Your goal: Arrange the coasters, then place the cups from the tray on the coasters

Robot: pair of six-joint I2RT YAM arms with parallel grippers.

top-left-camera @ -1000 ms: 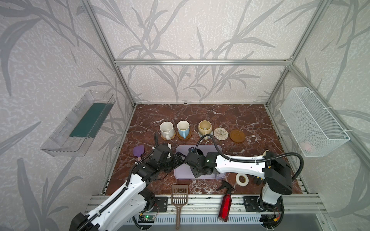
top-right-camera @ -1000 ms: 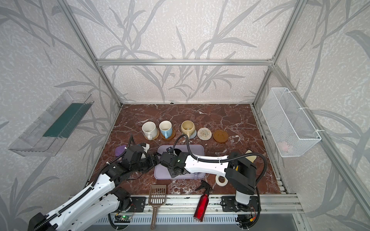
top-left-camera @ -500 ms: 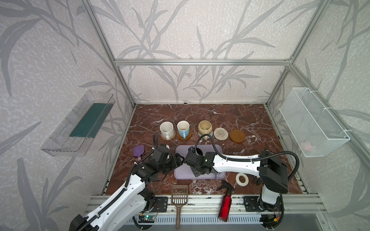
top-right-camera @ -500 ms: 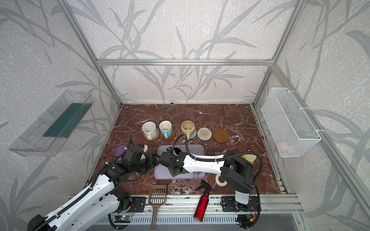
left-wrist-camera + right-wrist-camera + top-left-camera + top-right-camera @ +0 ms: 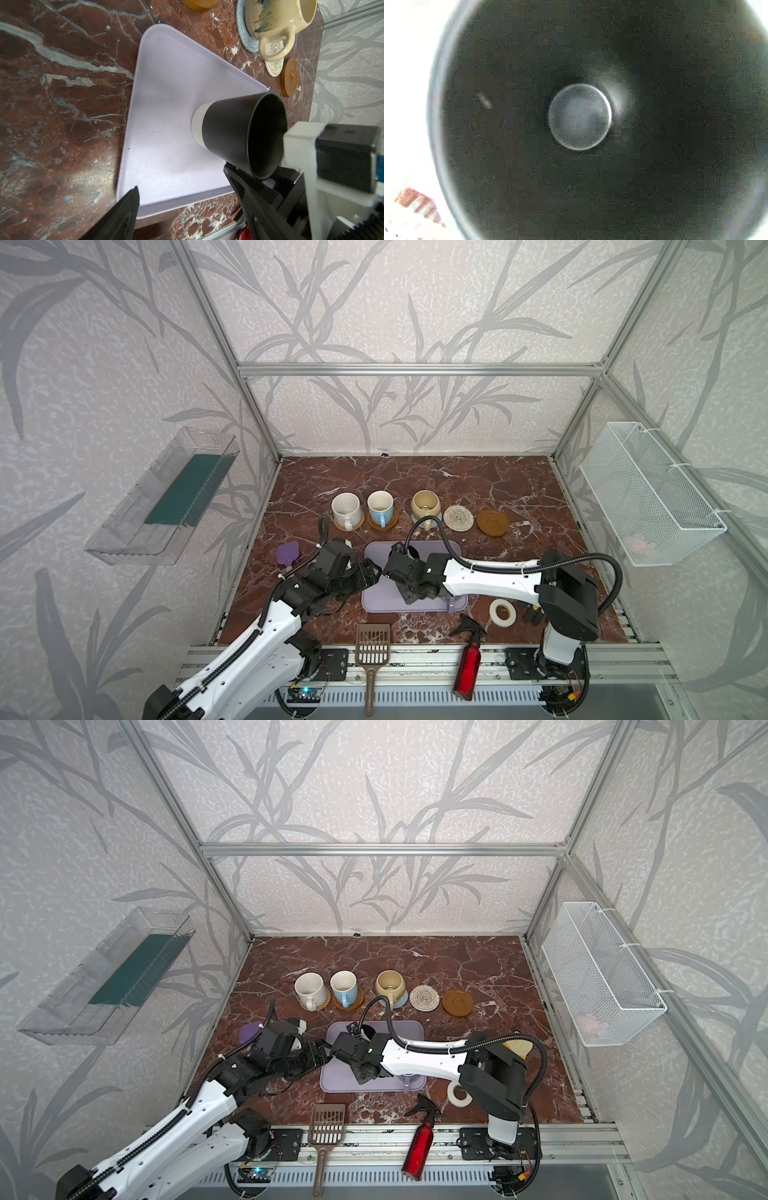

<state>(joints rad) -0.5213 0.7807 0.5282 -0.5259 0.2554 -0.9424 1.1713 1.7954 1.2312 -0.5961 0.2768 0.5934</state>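
Three cups stand on coasters in the back row: white speckled (image 5: 345,510), light blue (image 5: 380,507) and cream-yellow (image 5: 424,504). Beside them lie a bare cream spiral coaster (image 5: 458,517) and a bare amber saucer coaster (image 5: 492,523). The black cup (image 5: 228,128) stands upright on the lavender tray (image 5: 376,597). My right gripper (image 5: 401,562) is straight above it and shut on it at the rim; the right wrist view looks down into the black cup (image 5: 579,116). My left gripper (image 5: 180,182) hangs open at the tray's left edge (image 5: 374,572). A lavender handle (image 5: 451,608) shows under the right arm.
A purple brush (image 5: 287,554) lies left of the tray. A white tape roll (image 5: 503,612), a red spray bottle (image 5: 467,668) and a brown scoop (image 5: 372,645) sit along the front edge. A wire basket (image 5: 648,493) hangs on the right wall, a clear shelf (image 5: 166,497) on the left.
My right gripper has shifted left over the black cup and its jaws have closed. The left arm has barely moved and stays open.
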